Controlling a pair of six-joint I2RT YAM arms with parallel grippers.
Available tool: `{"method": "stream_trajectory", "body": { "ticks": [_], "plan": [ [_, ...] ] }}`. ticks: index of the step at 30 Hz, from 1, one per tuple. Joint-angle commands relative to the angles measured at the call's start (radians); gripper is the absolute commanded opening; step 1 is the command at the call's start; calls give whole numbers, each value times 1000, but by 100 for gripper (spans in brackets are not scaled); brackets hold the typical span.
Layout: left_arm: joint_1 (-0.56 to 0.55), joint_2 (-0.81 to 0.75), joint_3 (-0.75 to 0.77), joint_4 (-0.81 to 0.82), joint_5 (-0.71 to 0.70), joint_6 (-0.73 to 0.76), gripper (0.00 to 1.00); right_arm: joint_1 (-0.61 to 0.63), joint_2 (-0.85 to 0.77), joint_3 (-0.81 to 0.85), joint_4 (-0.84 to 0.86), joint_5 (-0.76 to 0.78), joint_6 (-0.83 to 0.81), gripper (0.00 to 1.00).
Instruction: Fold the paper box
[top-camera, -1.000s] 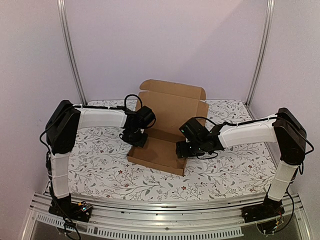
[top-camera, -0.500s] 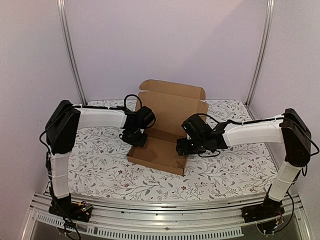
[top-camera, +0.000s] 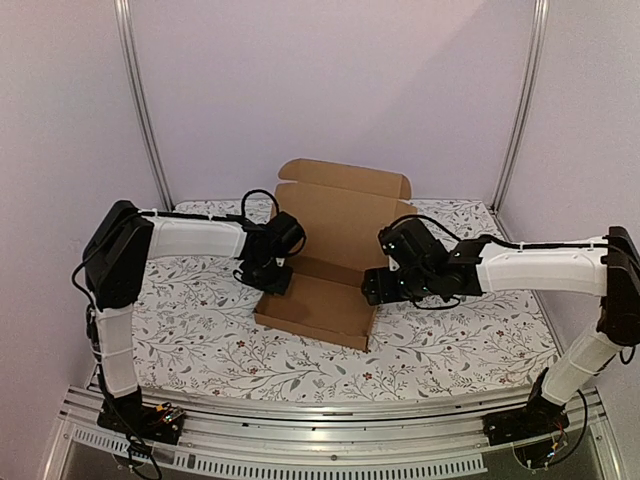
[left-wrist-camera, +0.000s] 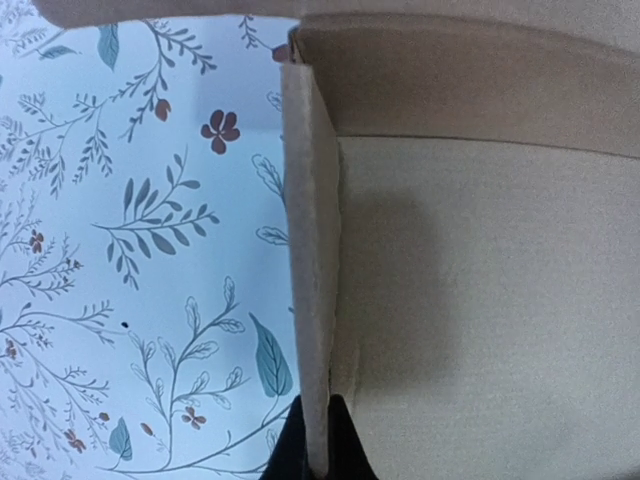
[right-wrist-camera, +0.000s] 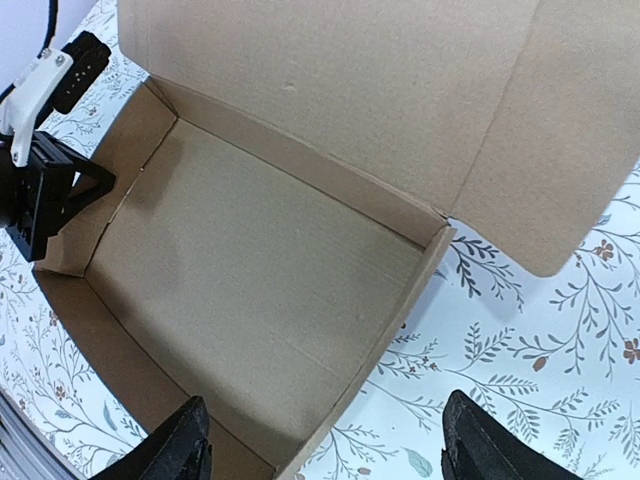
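The paper box (top-camera: 318, 303) is brown cardboard, a shallow tray with its walls up and its lid (top-camera: 345, 212) standing open at the back. My left gripper (top-camera: 270, 277) is at the box's left wall. In the left wrist view the left gripper (left-wrist-camera: 318, 452) is shut on that thin wall (left-wrist-camera: 310, 250). My right gripper (top-camera: 380, 287) hovers at the box's right wall. In the right wrist view the right gripper (right-wrist-camera: 330, 452) is open, its fingers (right-wrist-camera: 182, 447) wide apart on either side of the right wall (right-wrist-camera: 400, 320) without touching it.
The table (top-camera: 200, 330) carries a white cloth with a floral print. Metal frame posts (top-camera: 140, 100) stand at the back corners, with pale walls behind them. The left arm's gripper body (right-wrist-camera: 45, 190) shows at the box's far wall in the right wrist view.
The right arm has stretched out, its elbow swinging right, and its gripper has shifted slightly right and back at the right wall. The left gripper keeps its hold on the left wall.
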Motion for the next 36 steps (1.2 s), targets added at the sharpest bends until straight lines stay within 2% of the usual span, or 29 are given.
{"method": "stream_trajectory", "body": {
  "ticks": [1, 12, 20, 25, 33, 36],
  "plan": [
    [31, -52, -66, 51, 98, -6, 0, -1, -120, -55, -23, 39, -48, 79],
    [79, -272, -174, 156, 259, -59, 0, -73, -540, -267, -67, 155, -67, 81],
    [114, -434, -271, 230, 325, -113, 0, -89, -649, -354, -118, 229, -13, 78],
    [130, -526, -337, 331, 446, -170, 0, -91, -620, -401, 28, 65, 30, 74],
    [135, -604, -416, 516, 654, -276, 0, -90, -424, -390, 407, -272, 97, 55],
    [135, -615, -431, 554, 701, -304, 0, -76, -348, -348, 532, -355, 137, 49]
  ]
}}
